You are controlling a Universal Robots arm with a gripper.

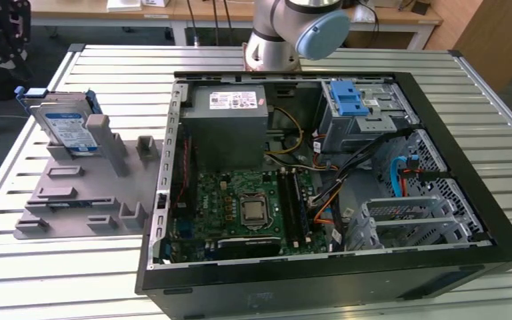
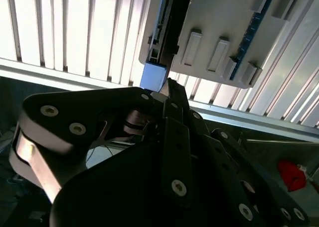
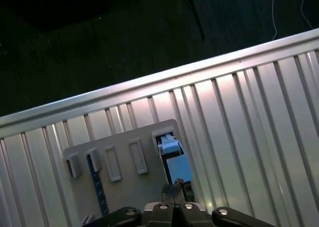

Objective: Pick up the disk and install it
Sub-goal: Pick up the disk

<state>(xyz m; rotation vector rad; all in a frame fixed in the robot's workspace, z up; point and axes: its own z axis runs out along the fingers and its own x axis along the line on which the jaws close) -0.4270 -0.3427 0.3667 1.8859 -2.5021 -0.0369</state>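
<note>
A holder plate (image 1: 69, 200) is laid on the worktop (image 1: 51, 267) at the exterior view's left. The disk (image 1: 67, 127) is stood on edge in the plate's far end, in the upper left of the frame. An opened computer case (image 1: 327, 293) is set just beside the plate, to its right. Inside the case, a power supply (image 1: 225, 127) is placed at upper left, a motherboard (image 1: 238, 200) below it, and a drive cage (image 1: 363, 113) at upper right. The arm's base (image 1: 274, 40) is mounted behind the case. In the first wrist view the hand (image 3: 174, 188) is seen nearest the disk's end.
</note>
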